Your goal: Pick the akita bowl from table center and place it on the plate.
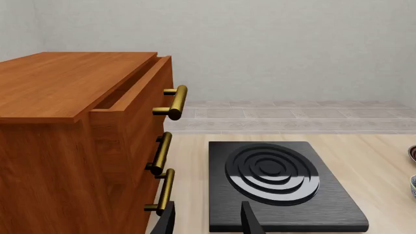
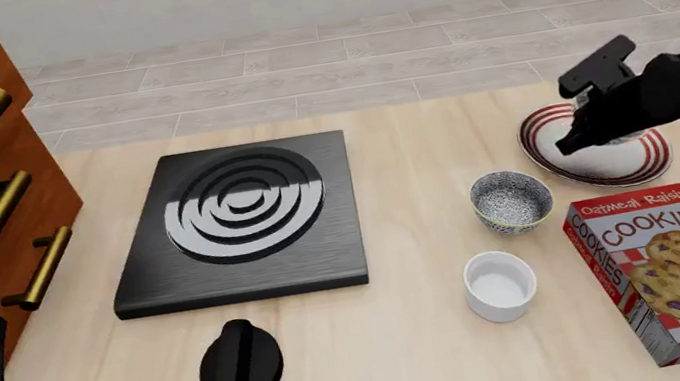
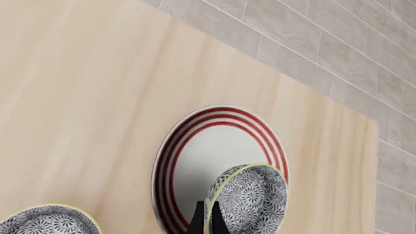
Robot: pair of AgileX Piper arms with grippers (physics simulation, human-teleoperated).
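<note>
You are facing a plain pale grey plastered wall [image 1: 293,44], and below it a floor of grey-beige rectangular tiles [image 2: 350,73] runs up to the far edge of the light wooden table top [image 2: 406,363]. On your left stands a reddish-brown wooden cabinet of drawers [image 1: 58,126] with three brass bar handles [image 1: 173,102], its top drawer pulled slightly out. The light is even and soft, with faint shadows on the wood.

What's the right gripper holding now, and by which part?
The right gripper pinches the akita bowl by its rim, over the plate.
</note>
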